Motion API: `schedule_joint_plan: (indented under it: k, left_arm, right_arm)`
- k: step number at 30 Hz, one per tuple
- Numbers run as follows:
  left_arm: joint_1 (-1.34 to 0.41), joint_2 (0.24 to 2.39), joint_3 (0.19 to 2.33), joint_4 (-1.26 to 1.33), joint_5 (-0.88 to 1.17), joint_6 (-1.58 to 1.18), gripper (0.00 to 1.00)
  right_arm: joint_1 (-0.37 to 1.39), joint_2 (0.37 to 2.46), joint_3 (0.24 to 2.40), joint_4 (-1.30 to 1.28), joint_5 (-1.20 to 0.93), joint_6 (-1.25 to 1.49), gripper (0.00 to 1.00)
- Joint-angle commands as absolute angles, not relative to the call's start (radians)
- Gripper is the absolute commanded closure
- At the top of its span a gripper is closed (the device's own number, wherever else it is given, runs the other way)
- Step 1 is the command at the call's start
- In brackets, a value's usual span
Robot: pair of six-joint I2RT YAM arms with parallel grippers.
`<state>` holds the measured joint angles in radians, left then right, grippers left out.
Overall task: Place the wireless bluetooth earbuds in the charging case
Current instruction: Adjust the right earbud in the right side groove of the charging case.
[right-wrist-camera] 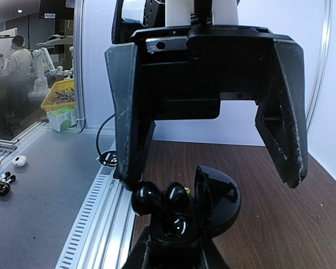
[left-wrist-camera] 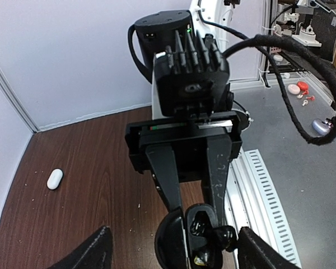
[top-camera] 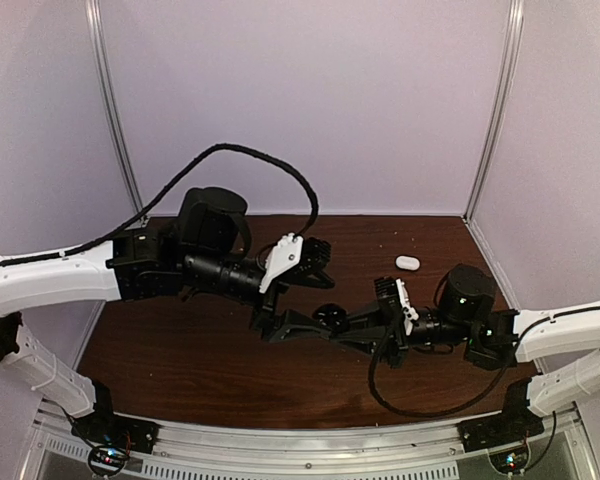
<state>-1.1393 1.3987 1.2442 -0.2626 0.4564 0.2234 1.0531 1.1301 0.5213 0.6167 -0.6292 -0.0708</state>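
Item: charging case (top-camera: pixel 407 262), white, oval, lid shut. We find it lying flat on the counter (top-camera: pixel 180 350) toward the far right corner, well apart from both arms.

Item: black round puck (right-wrist-camera: pixel 215 196), hinged lid raised, glossy black bits (right-wrist-camera: pixel 145 197) seated inside. We record it near the counter's middle, with the right fingers (left-wrist-camera: pixel 167 179) clenched on it.

Item: left fingers (right-wrist-camera: pixel 129 123), released and spread wide, one on either side of the puck. Whether a tip touches it we cannot tell.
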Motion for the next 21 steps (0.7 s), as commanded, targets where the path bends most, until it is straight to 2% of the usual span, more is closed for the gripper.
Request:
schedule_joint_plan:
  k: [1, 10, 21]
  left_arm:
    - [-1.144, 1.409, 1.282, -0.249, 0.446, 0.240, 0.23]
    - [-1.144, 1.416, 1.289, -0.233, 0.363, 0.212, 0.30]
    - [-1.144, 1.424, 1.282, -0.210, 0.363, 0.201, 0.32]
  right_arm:
    - [1.047, 1.132, 0.548, 0.644, -0.644, -0.054, 1.00]
    - [1.047, 1.130, 0.548, 0.644, -0.647, -0.056, 1.00]
    - [1.047, 1.127, 0.550, 0.647, -0.649, -0.052, 1.00]
